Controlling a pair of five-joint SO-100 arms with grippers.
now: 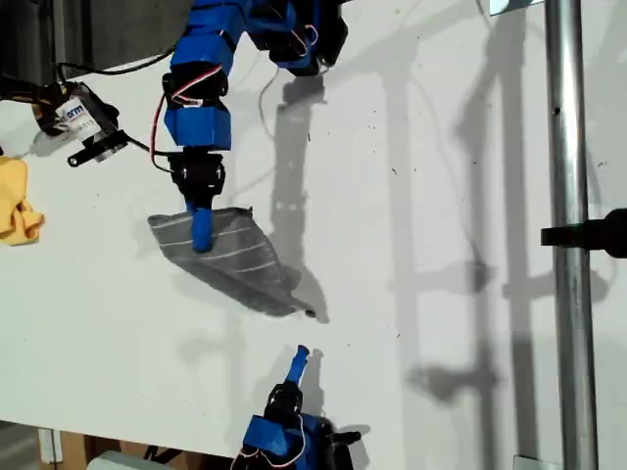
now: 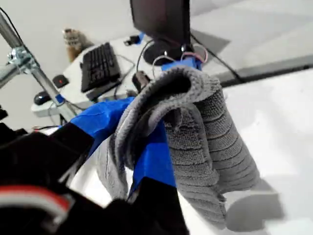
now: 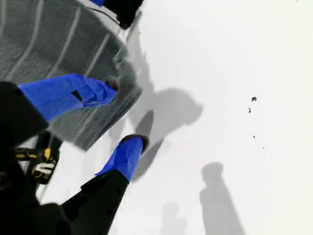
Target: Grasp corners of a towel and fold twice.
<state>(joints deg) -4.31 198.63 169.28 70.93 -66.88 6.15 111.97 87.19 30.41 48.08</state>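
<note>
The towel (image 1: 240, 259), dark grey with thin white stripes, is bunched left of centre in the exterior view, with a shadow under its lower edge. My first gripper (image 1: 201, 235) comes down from the top of that view and is shut on the towel. In the first wrist view the towel (image 2: 220, 147) drapes over the blue finger (image 2: 151, 161) and hangs above the white table. My second gripper (image 1: 299, 357) reaches up from the bottom edge of the exterior view and stands open. Both its fingertips are over bare table, near a corner (image 3: 128, 88) of the towel (image 3: 49, 44).
A yellow cloth (image 1: 15, 201) lies at the exterior view's left edge. A small black device (image 1: 83, 122) with cables sits at the upper left. A metal pole (image 1: 568, 245) with a black clamp (image 1: 588, 235) runs down the exterior view's right side. The white table (image 1: 441, 196) spreads between them.
</note>
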